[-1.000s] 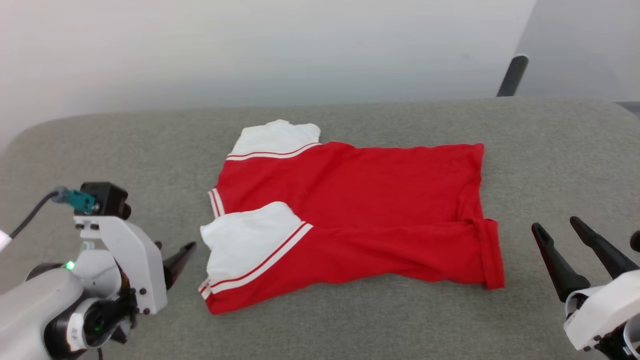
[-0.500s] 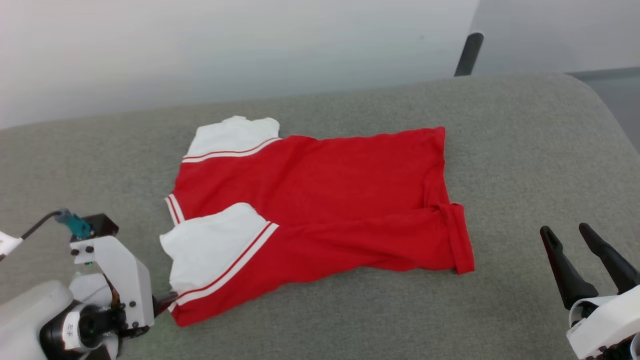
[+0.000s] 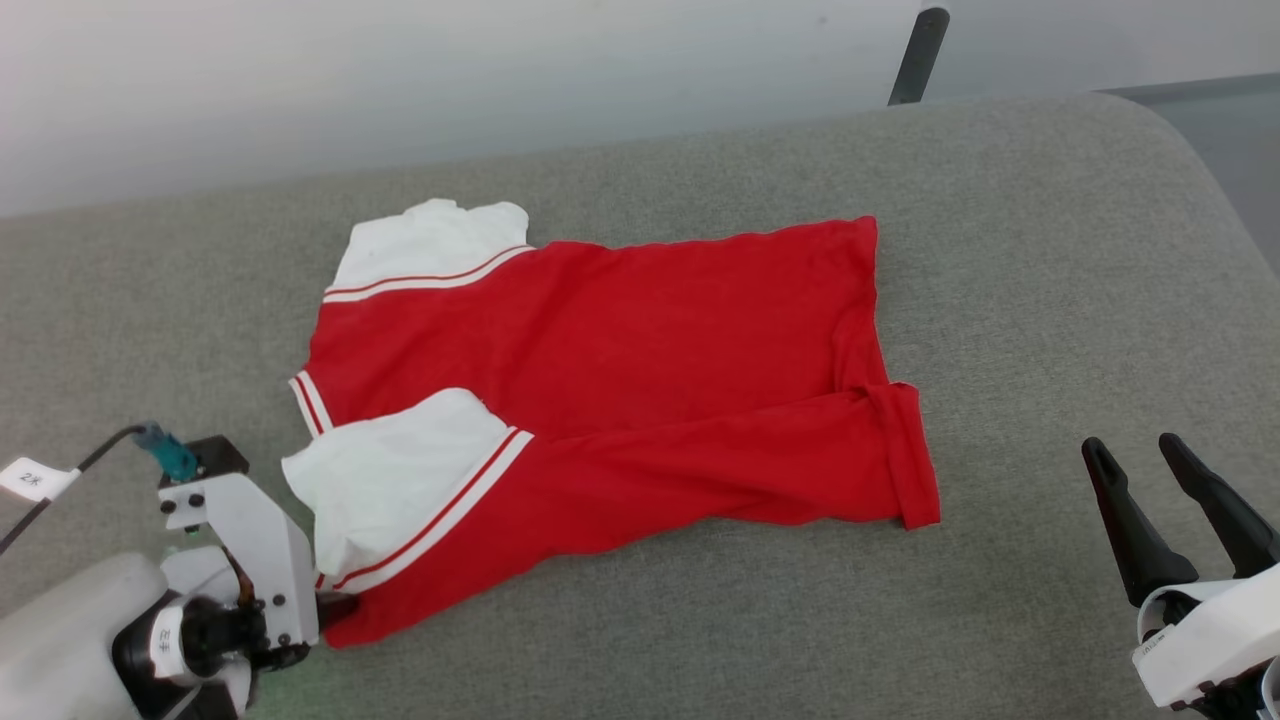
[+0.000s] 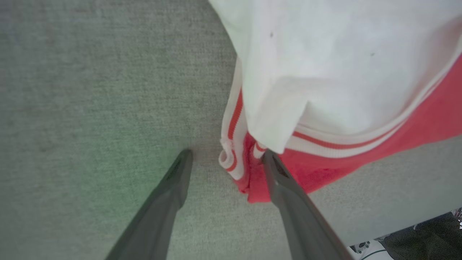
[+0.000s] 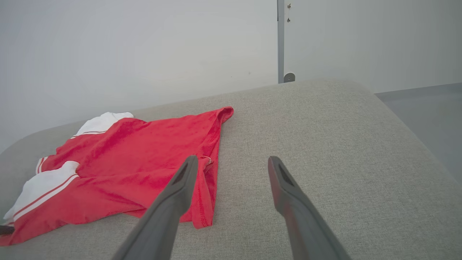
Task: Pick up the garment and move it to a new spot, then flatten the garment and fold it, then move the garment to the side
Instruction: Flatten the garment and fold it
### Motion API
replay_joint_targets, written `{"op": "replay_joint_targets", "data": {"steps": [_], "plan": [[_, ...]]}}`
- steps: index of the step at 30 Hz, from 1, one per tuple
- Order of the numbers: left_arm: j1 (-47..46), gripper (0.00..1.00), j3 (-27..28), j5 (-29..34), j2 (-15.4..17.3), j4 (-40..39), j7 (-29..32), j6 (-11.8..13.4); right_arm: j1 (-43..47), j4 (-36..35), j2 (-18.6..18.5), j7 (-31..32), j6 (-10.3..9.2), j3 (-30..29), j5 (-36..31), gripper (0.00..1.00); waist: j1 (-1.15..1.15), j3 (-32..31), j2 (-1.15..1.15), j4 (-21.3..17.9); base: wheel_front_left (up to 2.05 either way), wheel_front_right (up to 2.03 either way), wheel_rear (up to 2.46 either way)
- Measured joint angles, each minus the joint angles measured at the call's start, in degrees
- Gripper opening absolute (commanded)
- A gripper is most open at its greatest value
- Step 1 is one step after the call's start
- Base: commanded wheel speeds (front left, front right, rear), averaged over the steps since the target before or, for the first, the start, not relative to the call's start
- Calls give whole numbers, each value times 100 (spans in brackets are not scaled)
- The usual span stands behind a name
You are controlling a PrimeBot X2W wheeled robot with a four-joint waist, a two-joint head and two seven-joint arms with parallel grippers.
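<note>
The garment point(image 3: 640, 380), a red jersey with white sleeve panels and red-and-white stripe trim, lies folded over on the grey padded table point(image 3: 1050, 250). My left gripper point(image 3: 338, 606) is low at the garment's near left corner, largely hidden behind its own wrist. In the left wrist view the left gripper point(image 4: 227, 153) is open, and the striped corner of the garment point(image 4: 343, 72) lies between its fingers, the right finger touching the cloth. My right gripper point(image 3: 1131, 443) is open over bare table to the right of the garment's hem. Its wrist view shows the right gripper point(image 5: 233, 159) holding nothing and the garment point(image 5: 144, 159) to its left.
A dark post point(image 3: 915, 55) stands behind the table's far edge against a pale wall. The table's rounded right edge point(image 3: 1215, 200) drops to the floor. Grey surface stretches around the garment on all sides.
The head camera has turned, shifting the whole picture left. My left gripper has come down and in to the garment's near left corner. The right gripper has moved a little further right from the garment, open.
</note>
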Motion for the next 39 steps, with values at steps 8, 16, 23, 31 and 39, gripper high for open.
{"op": "replay_joint_targets", "data": {"steps": [8, 16, 23, 31, 39], "plan": [[-33, 85, 71, -107, -267, 432, 59, -97, -51, 19, 4, 8, 0, 26, 37, 100, 0, 113, 0, 30, 0, 0, 0], [-80, 0, 149, -149, -354, 575, 48, -300, -70, 104, -11, 328, 0, 32, 107, 100, 0, 147, 0, 91, 0, 0, 0], [-113, 0, 194, -142, -387, 470, -25, -267, -253, 364, -59, 1192, 0, 132, 122, 100, 0, 191, 0, 198, 0, 0, 0], [-260, 0, 186, -40, -586, 392, -41, -208, -877, 1063, -105, 1961, 0, 277, 54, 100, 0, 305, 0, 427, 0, 0, 0], [-449, 0, 178, 70, -797, 422, -34, -268, -1351, 1911, -136, 2202, 0, 377, -66, 100, 0, 487, 0, 699, 0, 0, 0]]}}
